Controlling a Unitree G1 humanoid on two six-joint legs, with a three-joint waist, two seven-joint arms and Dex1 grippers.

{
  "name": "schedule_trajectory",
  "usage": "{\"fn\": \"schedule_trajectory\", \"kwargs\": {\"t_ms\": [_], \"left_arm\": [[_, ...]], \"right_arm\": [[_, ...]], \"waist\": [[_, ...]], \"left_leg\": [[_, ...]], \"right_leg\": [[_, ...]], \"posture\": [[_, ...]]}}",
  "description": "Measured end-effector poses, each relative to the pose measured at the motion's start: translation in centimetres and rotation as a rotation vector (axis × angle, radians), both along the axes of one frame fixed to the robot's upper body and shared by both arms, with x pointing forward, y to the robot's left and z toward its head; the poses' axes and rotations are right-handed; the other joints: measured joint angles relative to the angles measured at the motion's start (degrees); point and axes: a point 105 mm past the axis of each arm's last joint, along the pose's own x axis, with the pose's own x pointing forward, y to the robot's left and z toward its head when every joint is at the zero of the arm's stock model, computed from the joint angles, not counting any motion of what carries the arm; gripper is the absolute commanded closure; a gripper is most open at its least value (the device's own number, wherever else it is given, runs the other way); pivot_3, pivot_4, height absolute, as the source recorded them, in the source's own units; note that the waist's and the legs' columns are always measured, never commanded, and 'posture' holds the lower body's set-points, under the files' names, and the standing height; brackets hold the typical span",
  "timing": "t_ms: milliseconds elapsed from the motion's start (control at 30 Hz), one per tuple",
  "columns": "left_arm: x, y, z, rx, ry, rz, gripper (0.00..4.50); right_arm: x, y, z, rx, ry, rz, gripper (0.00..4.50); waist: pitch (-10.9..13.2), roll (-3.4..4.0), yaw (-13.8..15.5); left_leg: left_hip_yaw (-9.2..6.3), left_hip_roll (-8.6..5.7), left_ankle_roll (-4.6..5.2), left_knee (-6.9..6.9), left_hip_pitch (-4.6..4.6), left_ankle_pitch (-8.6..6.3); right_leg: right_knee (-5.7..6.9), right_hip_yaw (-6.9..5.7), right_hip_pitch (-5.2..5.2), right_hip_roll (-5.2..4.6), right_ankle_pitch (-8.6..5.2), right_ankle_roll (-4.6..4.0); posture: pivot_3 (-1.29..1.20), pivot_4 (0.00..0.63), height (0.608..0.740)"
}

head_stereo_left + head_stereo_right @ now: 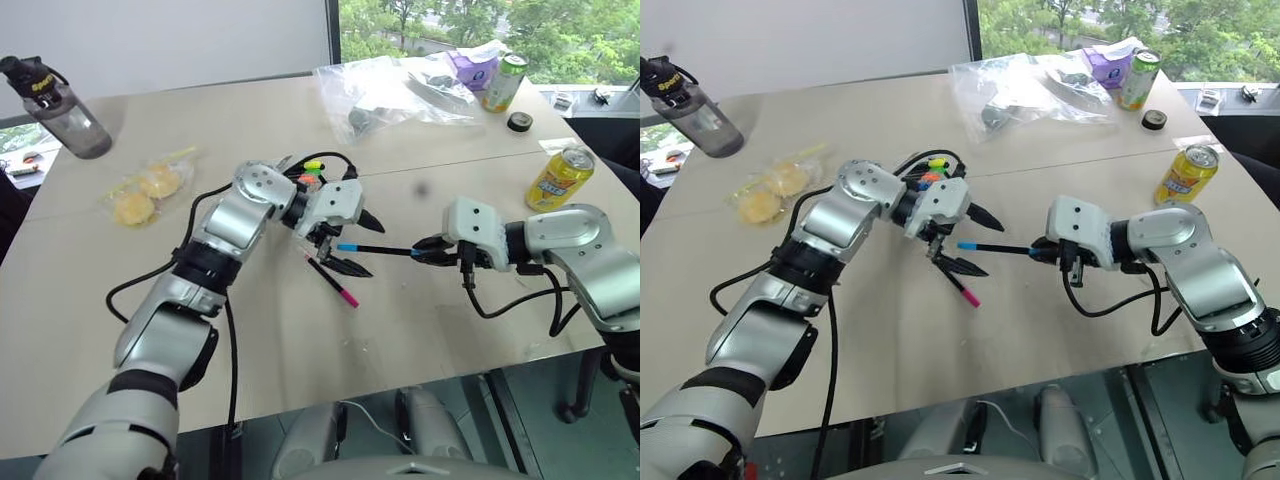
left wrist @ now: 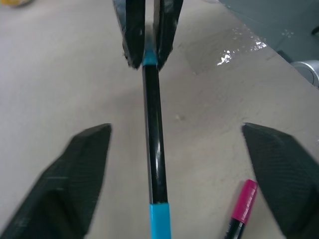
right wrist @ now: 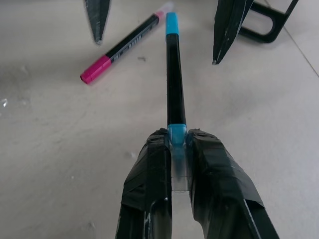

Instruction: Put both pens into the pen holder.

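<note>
At frame centre your right gripper [image 1: 425, 249] pinches the blue-ended pen [image 1: 375, 249] level, offering it between the left gripper's [image 1: 362, 243] wide jaws (a handover, likely), with the pink-ended pen [image 1: 332, 283] on the table below and the pen holder [image 1: 312, 180] behind.

The worktop [image 1: 420, 330] is matt beige, smooth, with faint glossy smears. The blue-ended pen [image 3: 175, 79] has a glossy black plastic barrel; the pink-ended pen [image 3: 122, 48] looks like satin plastic. The right gripper [image 3: 178, 149] fingers are wrapped in creased black tape. The bag [image 1: 385, 90] is crinkled clear plastic, and the yellow can [image 1: 560, 178] shiny metal
</note>
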Motion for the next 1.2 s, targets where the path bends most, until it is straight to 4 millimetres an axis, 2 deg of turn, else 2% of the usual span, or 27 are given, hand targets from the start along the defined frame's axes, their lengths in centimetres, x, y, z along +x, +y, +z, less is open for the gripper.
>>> {"fn": "schedule_trajectory", "kwargs": {"t_ms": [100, 233, 267, 700, 767, 867, 933, 1000, 1200], "left_arm": [[0.3, -0.5, 0.0, 0.043, -0.050, -0.028, 2.54], [0.6, -1.4, 0.4, 0.086, -0.105, -0.065, 4.26], [0.6, -1.6, 0.4, 0.107, -0.127, -0.076, 4.45], [1.8, -2.4, 0.6, 0.269, -0.223, -0.067, 4.45], [2.9, -2.8, 1.4, 0.271, -0.293, -0.033, 3.92], [3.8, -3.4, 2.2, 0.266, -0.353, -0.006, 2.83], [3.8, -3.4, 2.1, 0.270, -0.349, -0.007, 1.76], [3.9, -3.4, 1.9, 0.283, -0.351, -0.006, 1.08], [4.2, -2.9, 0.6, 0.350, -0.350, 0.006, 1.08]], "right_arm": [[0.0, 0.0, -0.1, -0.009, 0.004, -0.005, 4.49], [0.0, 0.0, -0.3, -0.037, 0.010, -0.010, 4.49], [0.0, 0.0, -0.3, -0.042, 0.008, -0.009, 4.49], [0.8, 0.4, -0.1, -0.085, -0.019, -0.060, 4.49], [0.9, 0.4, 0.0, -0.087, -0.024, -0.070, 4.49], [1.1, 0.5, 0.0, -0.096, -0.034, -0.085, 4.49], [1.3, 0.4, -0.1, -0.100, -0.035, -0.098, 4.49], [1.5, 0.3, -0.1, -0.101, -0.040, -0.118, 4.49], [2.1, 0.6, 0.8, -0.095, -0.079, -0.151, 4.49]], "waist": [[0.00, 0.00, -0.04], [0.01, -0.01, -0.11], [0.00, -0.01, -0.12], [0.01, -0.02, -0.09], [0.01, -0.02, -0.04], [0.01, -0.02, -0.03], [0.01, -0.02, -0.19], [0.01, -0.02, -0.23], [0.01, -0.02, -0.16]], "left_leg": [[0.00, -0.01, 0.00, 0.00, -0.03, 0.00], [0.02, -0.01, 0.00, 0.00, -0.09, 0.00], [0.02, -0.01, 0.00, 0.00, -0.09, 0.00], [0.02, -0.02, 0.00, 0.01, -0.11, 0.00], [0.02, -0.03, 0.01, 0.03, -0.11, 0.00], [0.03, -0.04, 0.00, 0.02, -0.11, 0.00], [0.05, -0.04, 0.00, 0.00, -0.12, 0.00], [0.05, -0.03, 0.00, 0.00, -0.12, 0.00], [0.05, -0.04, 0.01, 0.05, -0.12, 0.00]], "right_leg": [[0.02, 0.00, -0.03, -0.02, 0.00, 0.00], [0.06, 0.02, -0.13, -0.01, 0.00, 0.00], [0.06, 0.02, -0.13, -0.01, 0.00, 0.00], [0.09, 0.02, -0.15, 0.02, 0.00, 0.01], [0.09, 0.02, -0.15, 0.01, 0.00, 0.01], [0.09, 0.02, -0.15, -0.01, 0.00, 0.01], [0.09, 0.05, -0.19, -0.01, 0.00, 0.01], [0.11, 0.05, -0.21, 0.00, 0.00, 0.01], [0.18, 0.05, -0.21, 0.01, 0.00, 0.01]], "posture": [[0.00, 0.150, 0.740], [0.00, 0.150, 0.740], [0.00, 0.150, 0.740], [0.00, 0.150, 0.740], [0.00, 0.150, 0.740], [0.00, 0.150, 0.740], [0.00, 0.150, 0.740], [0.00, 0.150, 0.740], [0.00, 0.150, 0.740]]}}
